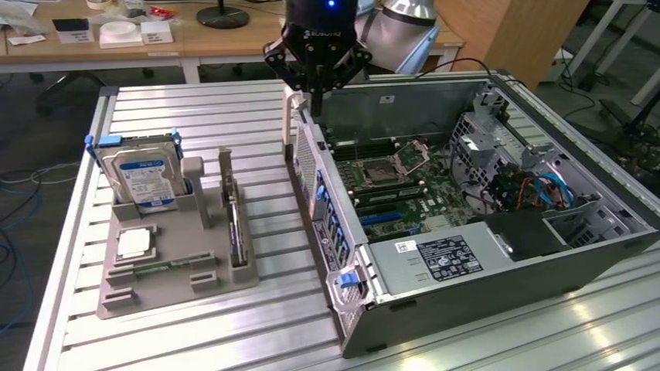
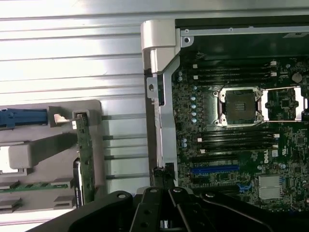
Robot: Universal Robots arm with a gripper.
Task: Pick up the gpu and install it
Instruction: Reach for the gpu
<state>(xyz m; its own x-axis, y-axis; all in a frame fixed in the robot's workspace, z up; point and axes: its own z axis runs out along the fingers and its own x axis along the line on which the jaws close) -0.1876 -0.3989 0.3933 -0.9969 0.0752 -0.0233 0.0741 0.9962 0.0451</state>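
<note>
Here the gripper (image 1: 314,91) hangs closed with nothing in it, above the case (image 1: 495,290) wall at its far corner. The gpu (image 2: 85,154) stands on edge in a slot of the grey tray (image 1: 175,292), well apart from the gripper, on the tabletop (image 1: 206,108) at the exterior view's left. The wrist view looks straight down on the gpu's green edge and the open CPU socket (image 2: 239,106), with white lettering on the motherboard (image 2: 217,159) that looks like DELL. The exterior view adds the hard drive (image 1: 144,178) with its blue-white face, and a black-and-white sticker (image 1: 443,259) inside the case, its print too small to read.
</note>
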